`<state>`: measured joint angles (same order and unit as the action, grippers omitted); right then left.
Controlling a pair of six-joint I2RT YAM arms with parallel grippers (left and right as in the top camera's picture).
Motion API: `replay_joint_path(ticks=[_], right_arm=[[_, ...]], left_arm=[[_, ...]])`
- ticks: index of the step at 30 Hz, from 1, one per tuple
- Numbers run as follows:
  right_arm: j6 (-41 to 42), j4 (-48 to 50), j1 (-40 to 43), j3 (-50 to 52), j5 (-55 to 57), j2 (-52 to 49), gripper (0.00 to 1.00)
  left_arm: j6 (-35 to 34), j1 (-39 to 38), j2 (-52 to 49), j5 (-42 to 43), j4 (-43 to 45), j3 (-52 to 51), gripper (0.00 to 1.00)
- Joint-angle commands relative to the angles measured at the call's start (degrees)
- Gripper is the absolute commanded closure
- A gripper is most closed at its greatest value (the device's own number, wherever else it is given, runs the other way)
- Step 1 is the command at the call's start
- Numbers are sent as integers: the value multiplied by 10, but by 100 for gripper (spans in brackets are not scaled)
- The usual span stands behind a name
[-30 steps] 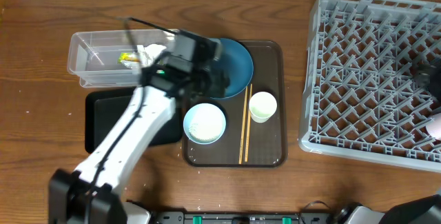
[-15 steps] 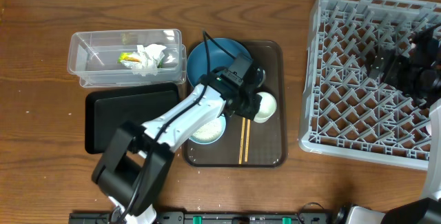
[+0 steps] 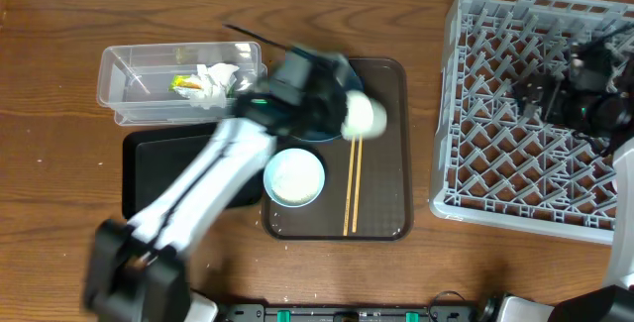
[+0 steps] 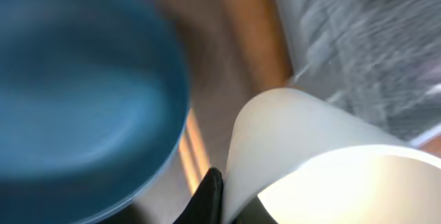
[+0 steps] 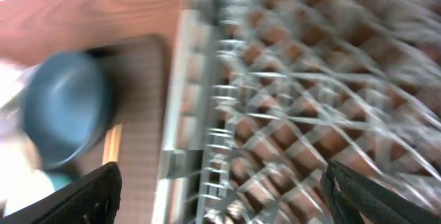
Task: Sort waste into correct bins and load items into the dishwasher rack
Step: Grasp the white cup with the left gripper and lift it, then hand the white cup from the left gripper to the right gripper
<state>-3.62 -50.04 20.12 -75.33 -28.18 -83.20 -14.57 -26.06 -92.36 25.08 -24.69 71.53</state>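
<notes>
- Left claw (image 3: 344,116) is clamped on the pale green cup (image 3: 365,114). Wrist view shows one dark finger (image 4: 210,195) against the cup wall; the other finger is inside the cup.
- Cup is tilted and looks lifted. It hangs over the brown serving tray (image 3: 391,213), just beside the blue bowl (image 4: 83,93) and above the top end of the chopsticks (image 3: 351,188).
- White bowl (image 3: 294,178) sits on the tray's near-left part, apart from the cup.
- Rack (image 3: 515,163) is well apart to the right. Right claw (image 5: 220,176) hovers over it, fingers spread wide, nothing between them.
- Tissue (image 3: 216,76) and wrapper (image 3: 184,84) lie in the clear tub (image 3: 119,89); black tray (image 3: 149,163) is just in front of it.
- My read of the step: hand the cup over to the right claw.
- To do it well:
  - keep the pinch firm, since the smooth wall could slip;
  - bring the cup between the right claw's open fingers;
  - hold the cup still while the right claw closes on it;
  - open the left claw only once the right one has the cup.
</notes>
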Motion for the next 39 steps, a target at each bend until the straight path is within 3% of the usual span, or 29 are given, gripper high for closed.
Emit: replay_joint_path(ticks=[1,4,8,21,32,36,39], right_arm=[[-122,-1,-37,-7,-160,-1,8],[-205,-1,-77,-7,-269,-1,3],[-297,4,-141,-7,-356,-1,1],[-322,89,-295,-7,-385,-1,2],[-322,120,-310,-7,-385,-1,41],[-322,132,-309,-7,-385,-1,50],[-322,134,-308,-7,-385,0,58]], left_arm=[[-48,72,48,185,40,4,94],[-83,119,43,347,96,4,94],[-87,133,25,485,127,4,94],[-87,108,19,534,128,4,94],[-87,107,19,534,128,4,94],[-87,107,19,534,128,4,94],[-87,107,19,529,128,4,83]])
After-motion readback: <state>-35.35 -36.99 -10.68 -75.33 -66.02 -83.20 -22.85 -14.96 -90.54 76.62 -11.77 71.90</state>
